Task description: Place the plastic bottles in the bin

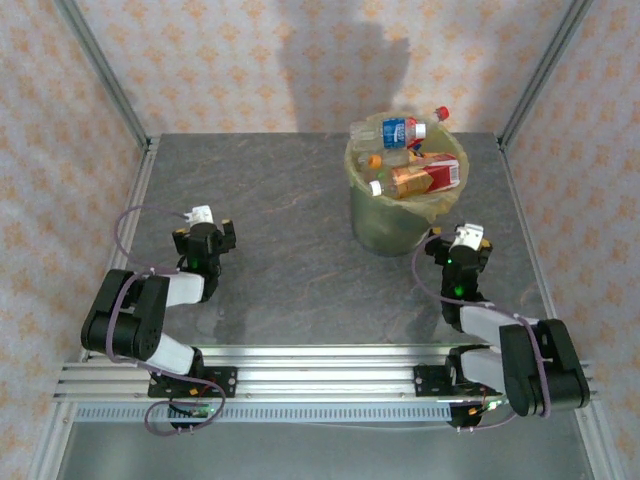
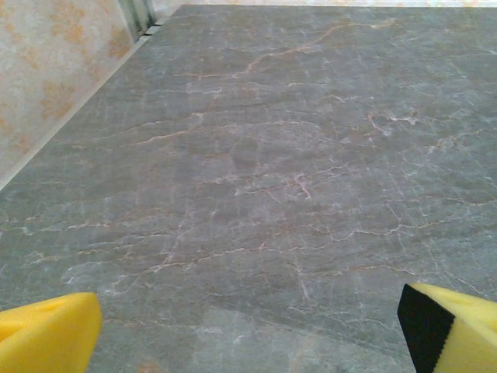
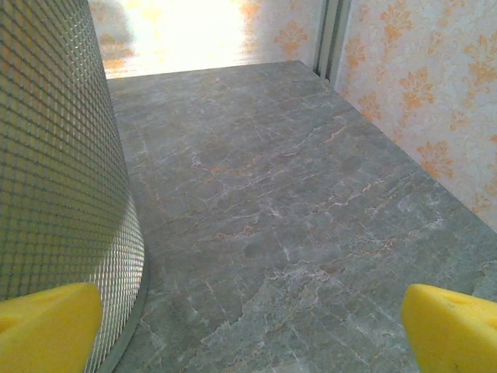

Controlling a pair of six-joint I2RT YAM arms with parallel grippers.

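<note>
Jaws wide, empty: left gripper (image 2: 248, 332), right gripper (image 3: 248, 326). Plastic bottles (image 1: 420, 178) heaped in bin (image 1: 385, 225) (just beside right gripper, to its left).

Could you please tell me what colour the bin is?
The bin is grey metal mesh with a yellow-green liner, clearest in the top external view.

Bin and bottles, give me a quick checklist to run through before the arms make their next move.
1. Bottles in the bin: ok, all the visible ones lie piled inside it.
2. Pile settled: cannot tell, the blue-label bottle lies on top at the far rim.
3. Bin upright on the table: ok.
4. Left fingers open and empty: ok, over bare table.
5. Right fingers open and empty: ok.
6. Gap between right fingers and bin: cannot tell, the wall is close beside one finger.
</note>
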